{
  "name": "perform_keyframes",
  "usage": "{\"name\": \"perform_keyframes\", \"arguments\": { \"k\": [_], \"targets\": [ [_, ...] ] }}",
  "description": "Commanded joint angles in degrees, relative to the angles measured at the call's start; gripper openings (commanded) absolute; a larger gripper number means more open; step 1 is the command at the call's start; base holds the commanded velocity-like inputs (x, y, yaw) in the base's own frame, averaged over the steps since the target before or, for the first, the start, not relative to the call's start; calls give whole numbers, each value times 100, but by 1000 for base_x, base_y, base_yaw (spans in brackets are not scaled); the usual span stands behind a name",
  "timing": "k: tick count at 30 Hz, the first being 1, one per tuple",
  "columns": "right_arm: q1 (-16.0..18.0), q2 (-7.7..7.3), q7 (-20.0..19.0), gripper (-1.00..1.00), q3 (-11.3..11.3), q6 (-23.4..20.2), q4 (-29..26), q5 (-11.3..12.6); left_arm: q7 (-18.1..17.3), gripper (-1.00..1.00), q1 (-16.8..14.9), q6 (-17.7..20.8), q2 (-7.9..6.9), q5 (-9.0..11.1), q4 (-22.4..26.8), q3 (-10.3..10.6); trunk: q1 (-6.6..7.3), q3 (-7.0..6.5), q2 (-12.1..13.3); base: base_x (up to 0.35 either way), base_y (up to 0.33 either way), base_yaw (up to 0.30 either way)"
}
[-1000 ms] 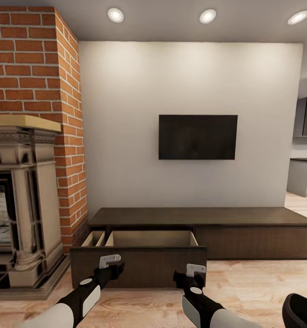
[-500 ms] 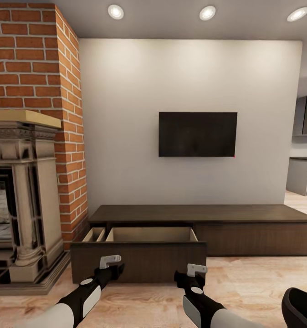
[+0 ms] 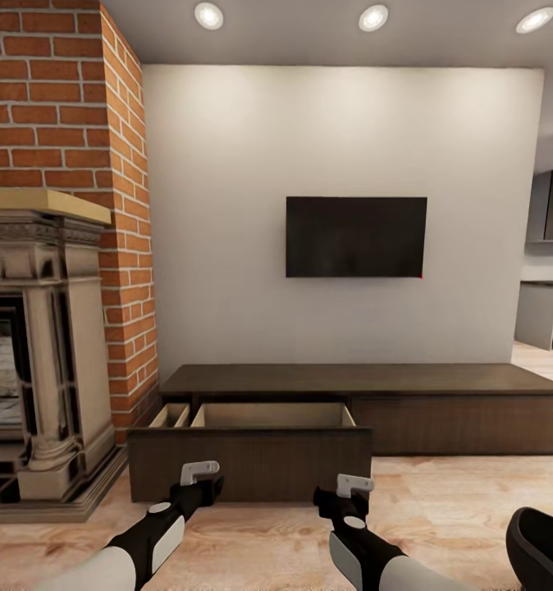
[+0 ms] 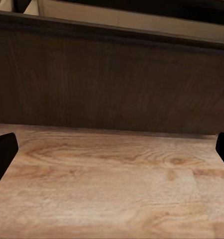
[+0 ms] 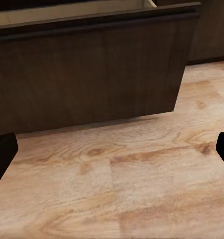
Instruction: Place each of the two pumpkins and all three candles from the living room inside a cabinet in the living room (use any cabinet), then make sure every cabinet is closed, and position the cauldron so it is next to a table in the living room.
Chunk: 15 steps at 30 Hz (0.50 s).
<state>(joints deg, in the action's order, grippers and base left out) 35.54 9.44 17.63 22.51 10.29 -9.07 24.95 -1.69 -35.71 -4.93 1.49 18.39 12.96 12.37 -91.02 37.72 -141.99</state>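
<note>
**A:** Faced the cabinet (image 3: 441,406) head-on, long dark unit under the TV (image 3: 356,236). Had its left drawer (image 3: 252,464) pulled out over the floor (image 3: 465,509), pale inside, contents hidden behind the front panel. Any worries?

**B:** A few. Held both arms low, right in front of that drawer front. Left gripper (image 3: 200,476) spread wide and carried nothing, going by the wrist view, fingertips way out at the edges. Same for the right gripper (image 3: 352,487), wide and bare.

**A:** So what could've gone wrong?

**B:** Probably rolling forward a bit too far and ramming the panel with a fingertip, maybe shoving the drawer half shut or jamming an arm. Also sat close to the fireplace (image 3: 55,361) base on the left, so a sloppy turn could've clipped it. And could easily have driven off and forgotten the open drawer, which fails the "every cabinet closed" bit.

**A:** And the black curved thing (image 3: 543,550) bottom right?

**B:** Couldn't tell. Maybe the cauldron, maybe not.
</note>
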Motion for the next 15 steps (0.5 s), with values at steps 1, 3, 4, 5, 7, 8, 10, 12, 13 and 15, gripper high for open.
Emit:
{"name": "perform_keyframes", "arguments": {
  "k": [1, 3, 4, 5, 7, 8, 10, 12, 13, 15],
  "targets": [
    [5, -1, 21, 100, 53, 20, -9, 56, -10, 100, -6, -26, -2, 58, -8, 40, -21, 26, -45, 0, 0, 0],
    [7, 8, 21, 100, 61, 12, -44, 27, -9, 100, -6, -26, -3, 59, -7, 67, -65, 61, -125, 0, 0, 0],
    [9, 19, 21, 100, 67, -9, -117, 5, -6, 100, -6, -25, -5, 62, -5, 119, -68, 84, -126, 0, 0, 0],
    [9, 19, 21, 100, 67, -9, -117, 5, -6, 100, -6, -25, -5, 62, -5, 119, -70, 106, -128, 0, 0, 0],
    [15, 23, 21, 100, 72, -54, -304, -13, -2, 100, -6, -25, -6, 73, -5, 194, -76, 150, -130, 0, 0, 0],
    [20, 23, 21, 100, 73, -80, -354, -15, -1, 100, -6, -25, -7, 75, -4, 210, -78, 172, -132, 0, 0, 0],
    [49, 26, 20, 100, 76, -235, -457, -22, 1, 100, -6, -25, -9, 81, -4, 244, -83, 217, -134, 0, 0, 0],
    [70, 31, 17, 100, 76, -375, -514, -27, -1, 100, -6, -25, -12, 83, -4, 260, -88, 261, -137, 0, 0, 0],
    [86, 34, 16, 100, 77, -495, -574, -29, -3, 100, -6, -25, -12, 81, -4, 268, -91, 283, -138, 0, 0, 0],
    [98, 36, 15, 100, 77, -574, -636, -31, -4, 100, -6, -25, -11, 83, -4, 274, -96, 327, -141, 0, 0, 0]
  ]
}}
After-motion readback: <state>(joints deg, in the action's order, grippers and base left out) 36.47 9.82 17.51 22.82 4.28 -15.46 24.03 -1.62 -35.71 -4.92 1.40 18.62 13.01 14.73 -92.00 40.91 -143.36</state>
